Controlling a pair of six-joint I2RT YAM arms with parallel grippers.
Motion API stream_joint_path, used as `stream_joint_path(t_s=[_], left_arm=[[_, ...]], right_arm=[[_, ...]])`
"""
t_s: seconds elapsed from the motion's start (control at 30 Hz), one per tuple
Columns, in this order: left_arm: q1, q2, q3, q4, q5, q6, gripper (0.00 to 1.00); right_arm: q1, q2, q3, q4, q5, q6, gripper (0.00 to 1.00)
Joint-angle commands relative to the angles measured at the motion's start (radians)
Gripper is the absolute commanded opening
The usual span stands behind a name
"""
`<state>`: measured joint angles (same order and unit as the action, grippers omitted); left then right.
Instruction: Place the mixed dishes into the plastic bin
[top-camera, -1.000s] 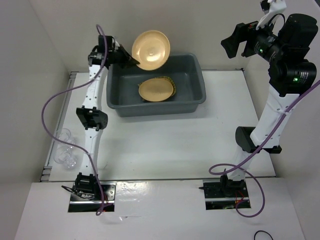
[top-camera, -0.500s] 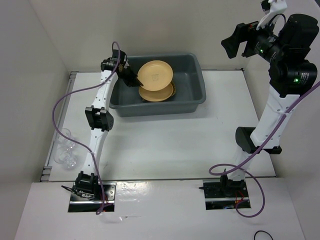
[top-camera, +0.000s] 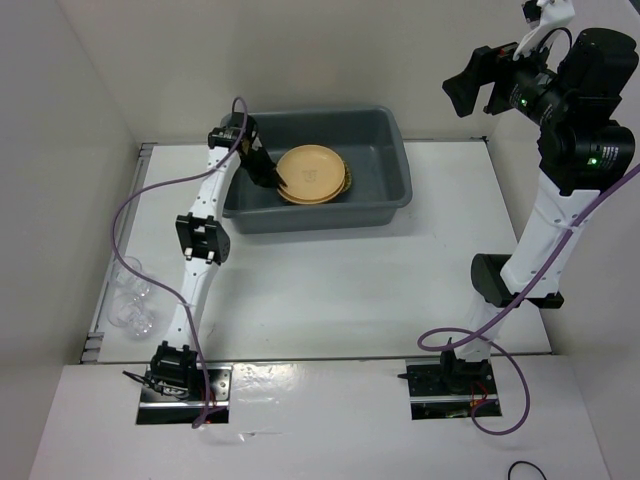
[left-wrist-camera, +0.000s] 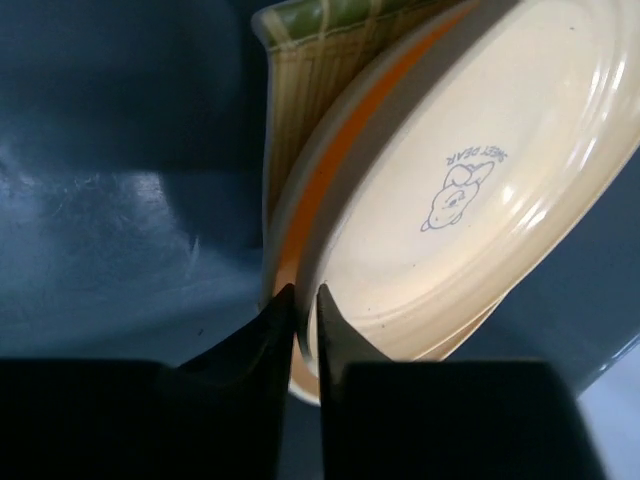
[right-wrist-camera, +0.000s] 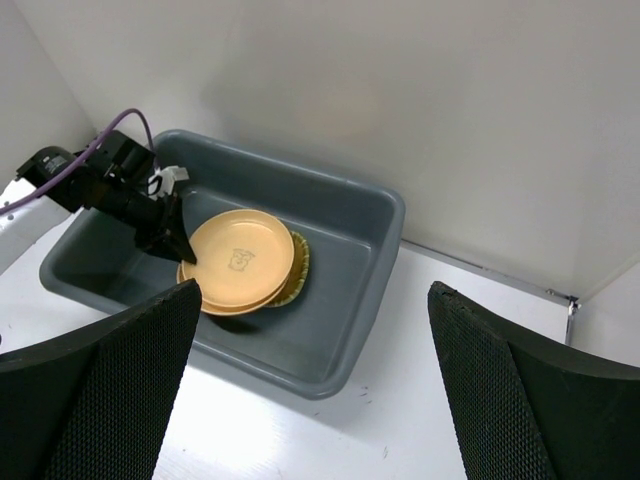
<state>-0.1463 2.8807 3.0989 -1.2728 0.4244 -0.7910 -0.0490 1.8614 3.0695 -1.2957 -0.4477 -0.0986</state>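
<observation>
Top plate (top-camera: 311, 172) has come down from above bin (top-camera: 380, 175); now lies in it on 2nd plate (left-wrist-camera: 320, 190) & bamboo tray (left-wrist-camera: 300, 70). L gripper (left-wrist-camera: 300, 300) straddles its rim w/ narrow gap, can't tell if gripping. R gripper (right-wrist-camera: 312, 300) spread wide, empty. Cups (top-camera: 130, 300) at table (top-camera: 350, 290) L edge.

White table (top-camera: 330, 290) between plain white walls (top-camera: 60, 150)

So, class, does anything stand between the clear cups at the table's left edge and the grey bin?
Nothing loose does. Only the left arm crosses the table between the cups and the bin.
</observation>
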Motion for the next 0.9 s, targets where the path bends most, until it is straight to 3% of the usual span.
stream_joint_path(t_s=[0.0,0.07,0.17,0.2,0.23,0.27,0.4,0.57,0.67,0.7,0.77,0.87], left_arm=[[0.002,0.002,0.037,-0.013,0.014,0.026,0.24],[0.002,0.002,0.037,-0.002,0.028,0.026,0.31],[0.002,-0.009,0.037,0.035,0.066,0.016,0.54],[0.002,-0.036,0.037,0.062,0.076,0.016,0.66],[0.002,-0.052,0.037,0.078,0.076,0.007,0.9],[0.002,-0.088,0.037,0.098,0.089,-0.004,1.0],[0.011,-0.222,0.037,0.206,0.103,-0.027,1.0],[0.045,-0.423,0.037,0.225,0.007,-0.005,1.0],[0.057,-0.535,0.037,0.112,-0.21,0.088,1.0],[0.066,-0.558,0.037,0.039,-0.352,0.151,1.0],[0.088,-0.601,0.037,-0.028,-0.458,0.199,1.0],[0.111,-0.717,-0.199,-0.028,-0.518,0.254,1.0]], right_arm=[[-0.006,-0.007,0.02,-0.001,0.01,-0.006,0.98],[-0.006,-0.007,0.02,-0.001,0.01,-0.006,0.98],[-0.006,-0.007,0.011,-0.001,0.01,-0.006,0.98],[-0.006,-0.007,0.011,-0.001,0.01,-0.006,0.98],[-0.006,-0.016,0.011,-0.001,0.01,-0.006,0.98],[-0.006,-0.016,0.011,-0.001,0.01,-0.006,0.98],[-0.006,-0.016,0.011,-0.001,0.01,-0.006,0.98],[-0.006,-0.016,0.011,-0.001,-0.009,-0.006,0.98],[-0.006,-0.016,0.011,-0.001,-0.02,-0.006,0.98],[-0.006,-0.016,0.002,-0.001,-0.02,-0.006,0.98],[-0.006,-0.016,0.001,-0.001,-0.029,-0.006,0.98],[-0.006,-0.016,0.001,-0.001,-0.048,-0.006,0.98]])
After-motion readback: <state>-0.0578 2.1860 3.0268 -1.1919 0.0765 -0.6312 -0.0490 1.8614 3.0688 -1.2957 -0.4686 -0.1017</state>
